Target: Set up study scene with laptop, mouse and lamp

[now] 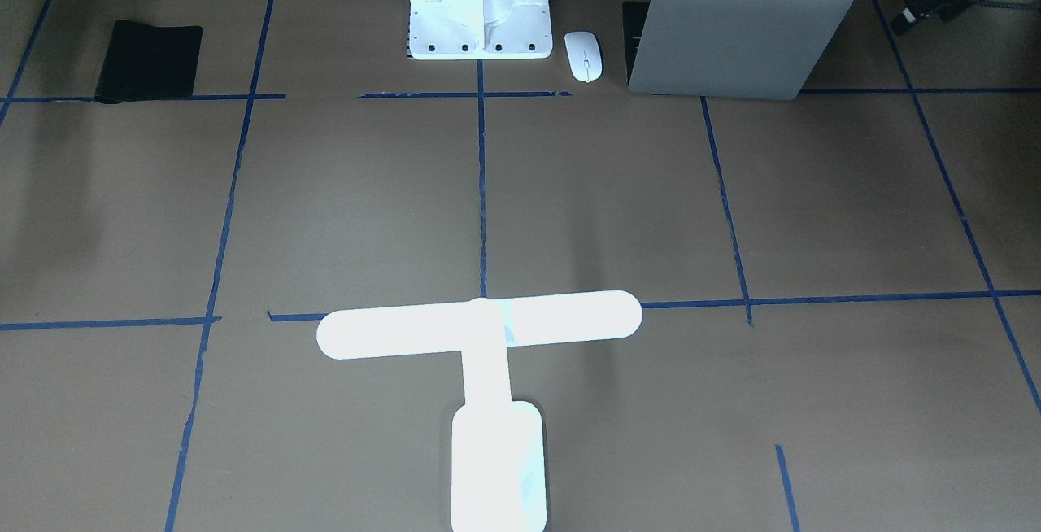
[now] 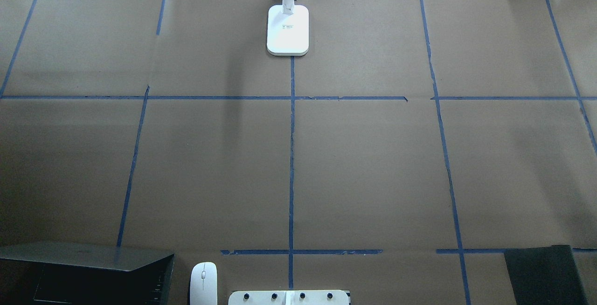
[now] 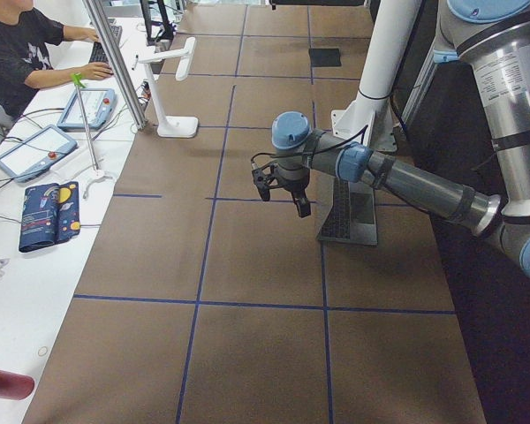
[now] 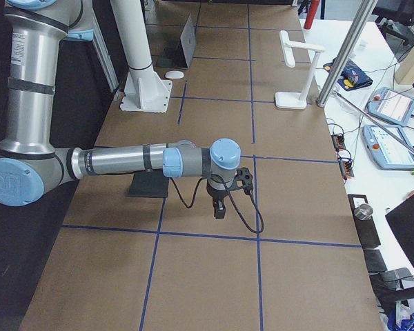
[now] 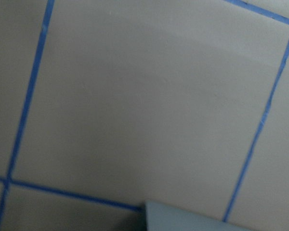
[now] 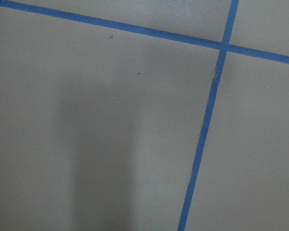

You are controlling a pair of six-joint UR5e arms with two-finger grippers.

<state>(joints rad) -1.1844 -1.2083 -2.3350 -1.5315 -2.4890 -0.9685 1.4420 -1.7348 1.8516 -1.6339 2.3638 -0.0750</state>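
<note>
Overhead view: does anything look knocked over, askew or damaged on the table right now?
Nothing stands out. The lamp stands upright at the far edge, the laptop sits part-open at the near left corner, and the mouse lies flat beside it. Only the blue tape grid has small gaps.

Table [image 2: 373, 165]: a wide flat top, covered all over with brown paper.
Blue tape [image 2: 291, 155]: laid in long lines over the paper, so that a grid of large rectangles is marked.
Laptop [image 1: 736, 40]: set on the robot's edge of the table, on its left side, with the lid partly raised.
Mouse [image 1: 583, 55]: placed just beside the laptop, between it and the white pedestal [image 1: 480, 19], touching neither.
Pedestal: bolted down at the middle of the robot's edge.
Lamp [image 1: 480, 324]: stood at the far edge, its base on the centre tape line.
Black mat [image 1: 149, 60]: laid flat at the robot's right, well apart from the rest.
</note>
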